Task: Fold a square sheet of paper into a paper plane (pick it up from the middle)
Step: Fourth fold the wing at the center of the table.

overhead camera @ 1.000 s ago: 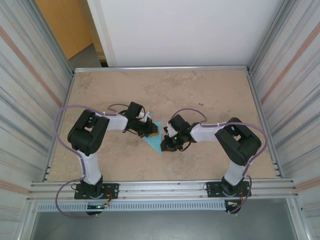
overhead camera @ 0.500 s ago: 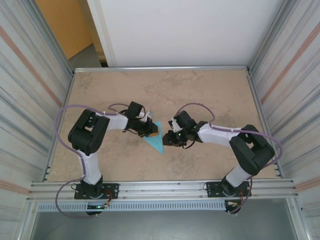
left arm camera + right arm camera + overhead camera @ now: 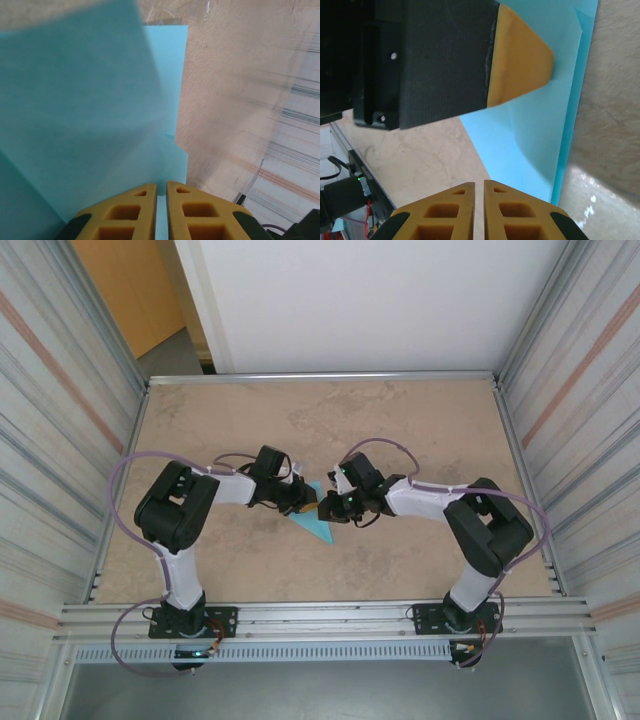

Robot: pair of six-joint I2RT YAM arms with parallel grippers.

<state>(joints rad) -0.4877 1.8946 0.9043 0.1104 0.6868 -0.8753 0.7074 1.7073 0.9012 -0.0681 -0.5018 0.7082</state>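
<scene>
The square sheet of paper [image 3: 319, 528] lies on the table as a light-blue folded triangle between the two arms. In the left wrist view the paper [image 3: 100, 100] has a flap raised and blurred at the left. My left gripper [image 3: 307, 505] [image 3: 161, 184] is shut, its tips against the paper near the upper corner; I cannot tell whether a layer is pinched. My right gripper [image 3: 323, 511] [image 3: 479, 182] is shut with nothing in it, just off the paper's [image 3: 540, 135] edge, facing the left gripper's yellow finger [image 3: 522, 57] that rests on the sheet.
The tan table [image 3: 400, 430] is framed by metal rails [image 3: 320, 376] at the back and sides, with corrugated walls beyond. Purple cables [image 3: 130, 465] loop over both arms. Free tabletop extends behind and beside the grippers.
My right gripper has moved up and toward the back of the table from the paper's lower tip to just beside the left gripper. The left gripper has stayed on the paper.
</scene>
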